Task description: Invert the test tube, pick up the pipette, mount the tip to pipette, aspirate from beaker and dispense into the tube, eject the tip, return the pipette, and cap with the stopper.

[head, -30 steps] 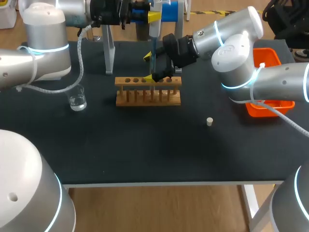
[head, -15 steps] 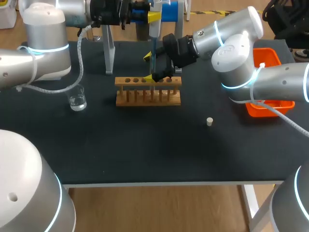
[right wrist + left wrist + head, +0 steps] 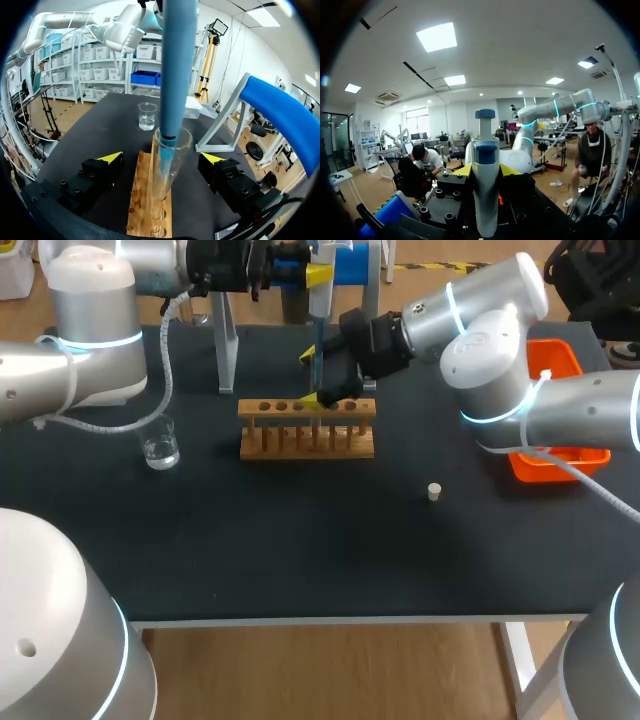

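Note:
My left gripper [image 3: 292,272] [image 3: 486,171] is shut on the white-and-blue pipette [image 3: 485,185] and holds it upright above the rack. The pipette's long blue tip [image 3: 317,358] [image 3: 177,70] reaches down into the mouth of a clear test tube [image 3: 169,160]. The tube stands mouth up in the wooden rack [image 3: 307,428] [image 3: 149,207]. My right gripper [image 3: 316,379] [image 3: 162,157] is open, its yellow-tipped fingers wide on either side of the tube without touching it. The beaker [image 3: 160,448] [image 3: 147,116] holds clear liquid, left of the rack. A small white stopper [image 3: 434,491] lies on the mat, right of the rack.
A grey pipette stand [image 3: 226,352] with a blue top rises behind the rack. An orange bin [image 3: 558,410] sits at the right edge, partly behind my right arm. The black mat [image 3: 300,540] is bare in front of the rack.
My right wrist has shifted a touch to the right. The pipette, tube and left arm have kept still.

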Controlling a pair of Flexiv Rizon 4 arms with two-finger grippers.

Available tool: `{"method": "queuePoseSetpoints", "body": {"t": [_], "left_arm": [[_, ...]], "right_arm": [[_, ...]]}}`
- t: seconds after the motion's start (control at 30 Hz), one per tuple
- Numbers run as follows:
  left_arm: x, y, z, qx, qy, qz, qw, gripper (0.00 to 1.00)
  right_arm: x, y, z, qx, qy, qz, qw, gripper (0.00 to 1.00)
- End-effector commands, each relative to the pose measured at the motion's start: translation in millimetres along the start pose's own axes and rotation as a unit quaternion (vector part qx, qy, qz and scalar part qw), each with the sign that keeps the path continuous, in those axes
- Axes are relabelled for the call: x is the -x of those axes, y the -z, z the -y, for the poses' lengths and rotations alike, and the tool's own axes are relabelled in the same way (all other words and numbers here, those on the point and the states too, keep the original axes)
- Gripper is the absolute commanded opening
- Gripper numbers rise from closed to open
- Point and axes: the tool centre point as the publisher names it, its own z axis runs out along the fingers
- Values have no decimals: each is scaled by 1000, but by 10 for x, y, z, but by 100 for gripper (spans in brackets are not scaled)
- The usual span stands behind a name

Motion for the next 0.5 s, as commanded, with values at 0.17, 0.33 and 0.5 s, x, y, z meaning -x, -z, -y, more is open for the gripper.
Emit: {"method": "queuePoseSetpoints", "body": {"t": [0.17, 0.33, 0.5], "left_arm": [[24, 7, -3, 0, 0, -4, 1000, 0], [24, 7, -3, 0, 0, -4, 1000, 0], [24, 7, -3, 0, 0, -4, 1000, 0]], "right_arm": [[-52, 364, 71, 9, 1, 14, 1000, 100], [-48, 556, 153, 13, -3, 24, 1000, 100], [-38, 752, 281, 15, -15, 41, 999, 100]]}}
